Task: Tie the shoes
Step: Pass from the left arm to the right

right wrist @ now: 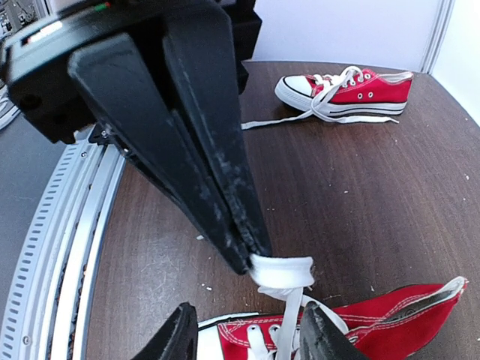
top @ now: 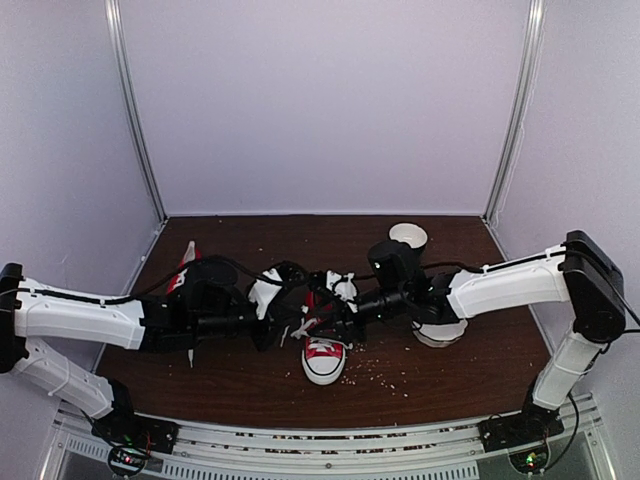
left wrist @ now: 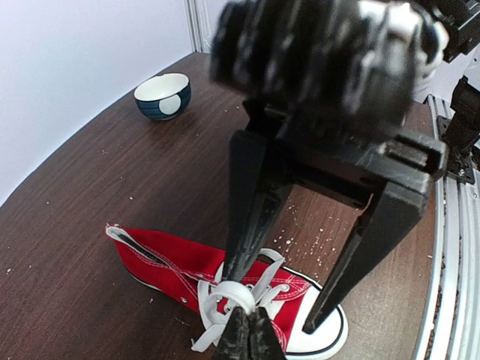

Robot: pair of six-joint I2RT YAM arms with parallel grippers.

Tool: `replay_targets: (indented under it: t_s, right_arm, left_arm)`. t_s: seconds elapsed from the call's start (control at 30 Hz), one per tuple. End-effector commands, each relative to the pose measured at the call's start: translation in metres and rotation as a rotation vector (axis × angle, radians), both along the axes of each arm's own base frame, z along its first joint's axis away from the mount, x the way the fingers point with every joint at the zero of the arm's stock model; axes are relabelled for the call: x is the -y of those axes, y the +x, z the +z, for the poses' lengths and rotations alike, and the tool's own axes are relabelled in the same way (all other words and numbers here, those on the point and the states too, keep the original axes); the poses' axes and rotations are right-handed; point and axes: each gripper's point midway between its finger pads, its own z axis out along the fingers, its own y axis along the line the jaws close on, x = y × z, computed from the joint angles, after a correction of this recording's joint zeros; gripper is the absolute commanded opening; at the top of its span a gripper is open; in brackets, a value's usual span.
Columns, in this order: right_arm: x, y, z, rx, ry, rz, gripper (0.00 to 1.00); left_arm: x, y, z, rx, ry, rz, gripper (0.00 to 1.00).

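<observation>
left gripper (right wrist: 251, 259) pinched tight on a white lace loop (right wrist: 283, 271) just above the near shoe (top: 323, 358), mid table (top: 440, 385). right gripper (left wrist: 271, 300) spread wide, straddling that shoe's laces. other shoe (right wrist: 352, 88) well apart, far left.

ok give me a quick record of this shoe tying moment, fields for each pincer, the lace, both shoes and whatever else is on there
left pincer: shut on the lace loop, held up above the near shoe
right pincer: open, one finger on each side of the lace, not gripping
near shoe: red, on its sole, no finished bow visible
other shoe: apart from the first, on its sole, lace trailing on the table
bowl: blue outside, white inside, upright, away from the shoes
</observation>
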Motion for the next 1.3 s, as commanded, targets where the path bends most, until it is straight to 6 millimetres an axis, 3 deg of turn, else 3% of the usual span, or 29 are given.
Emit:
replay_targets:
  t_s: [0.0,0.3,0.4,0.57,0.73,0.8,0.83,1.03,1.13,1.27]
  right_arm:
    - [-0.018,0.006,0.011,0.019,0.077,0.019,0.45]
    - [-0.027,0.018,0.001,-0.015,0.085,-0.026,0.40]
    - [-0.029,0.019,-0.001,-0.022,0.084,-0.029,0.30]
    - [-0.029,0.018,0.002,-0.032,0.088,-0.029,0.01]
    - [-0.025,0.023,0.000,-0.077,0.055,-0.056,0.00]
    - [-0.022,0.024,-0.004,-0.108,0.041,-0.074,0.00]
    - [-0.020,0.026,-0.006,-0.124,0.038,-0.087,0.00]
    - [-0.008,0.050,-0.019,-0.298,0.014,-0.200,0.00]
    - [-0.003,0.064,-0.019,-0.396,0.050,-0.250,0.00]
    - [0.005,0.080,-0.020,-0.512,0.113,-0.307,0.00]
  left_arm:
    - [0.002,0.000,0.021,0.034,-0.077,-0.014,0.00]
    - [0.009,-0.003,0.016,0.002,-0.080,-0.046,0.00]
    - [0.010,-0.003,0.016,-0.001,-0.083,-0.050,0.00]
    - [0.009,-0.002,0.015,-0.004,-0.080,-0.045,0.00]
    - [-0.001,0.014,0.009,-0.022,-0.053,0.036,0.00]
    - [-0.009,0.027,0.002,-0.047,-0.023,0.096,0.26]
    - [-0.014,0.033,-0.001,-0.061,-0.016,0.118,0.33]
    - [-0.040,0.052,-0.015,-0.082,-0.017,0.199,0.58]
    - [-0.040,0.052,-0.026,-0.096,0.001,0.172,0.64]
    - [-0.023,0.042,-0.039,-0.110,0.034,0.042,0.60]
